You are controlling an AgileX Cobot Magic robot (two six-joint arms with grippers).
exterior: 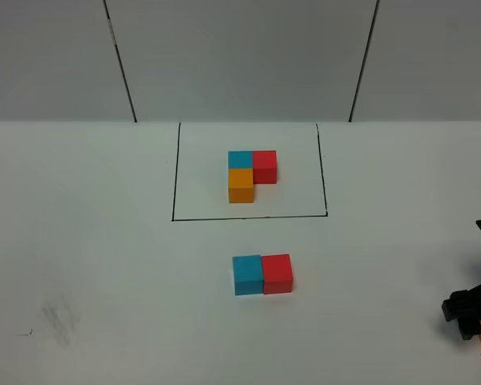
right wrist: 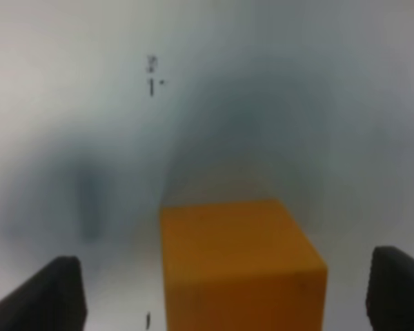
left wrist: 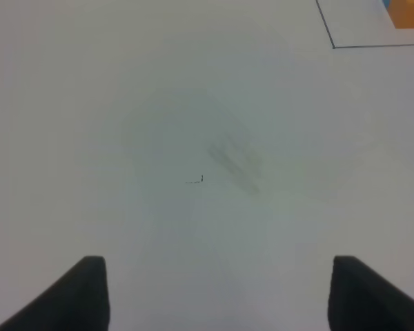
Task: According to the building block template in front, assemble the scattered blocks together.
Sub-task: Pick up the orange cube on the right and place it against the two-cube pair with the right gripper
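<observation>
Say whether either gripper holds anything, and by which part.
Nothing is held. The right gripper stands open around the small matte orange cube, gaps both sides; the left gripper is empty.

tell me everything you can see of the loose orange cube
The loose orange cube is a plain matte block, sitting flat on the white table, well to the right of the joined cyan cube and red cube. The open right gripper straddles it, a gap showing on each side.
</observation>
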